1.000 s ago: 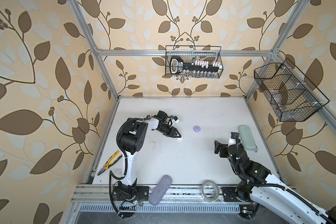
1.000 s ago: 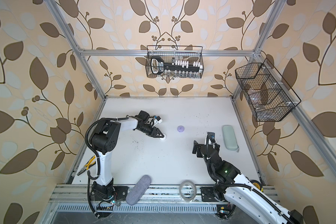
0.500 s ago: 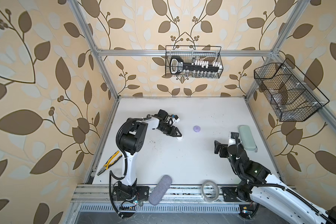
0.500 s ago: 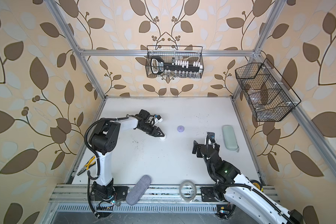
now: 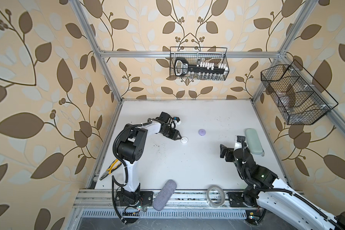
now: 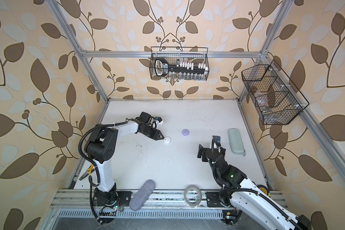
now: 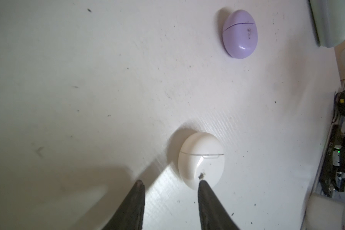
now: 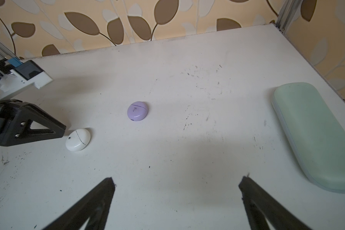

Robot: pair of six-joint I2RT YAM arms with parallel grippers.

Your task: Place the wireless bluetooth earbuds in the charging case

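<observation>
Two closed charging cases lie on the white table (image 5: 187, 169). The white case (image 5: 184, 140) (image 6: 167, 140) (image 7: 201, 159) (image 8: 78, 139) sits left of the lilac case (image 5: 202, 132) (image 6: 185, 132) (image 7: 240, 33) (image 8: 137, 111). My left gripper (image 5: 178, 137) (image 6: 161, 137) (image 7: 170, 181) is low beside the white case, its jaws partly open with only bare table between them. One fingertip (image 7: 202, 184) meets the case's near edge. My right gripper (image 5: 232, 144) (image 6: 208, 145) (image 8: 177, 179) hangs wide open and empty at the right. The earbuds are out of view.
A mint glasses case (image 5: 253, 141) (image 8: 315, 139) lies along the right edge. A grey pouch (image 5: 164, 195) and a tape roll (image 5: 216, 196) rest on the front rail, with pliers (image 5: 111, 170) at the left edge. Wire baskets hang on the back wall (image 5: 198, 66) and the right wall (image 5: 295, 95).
</observation>
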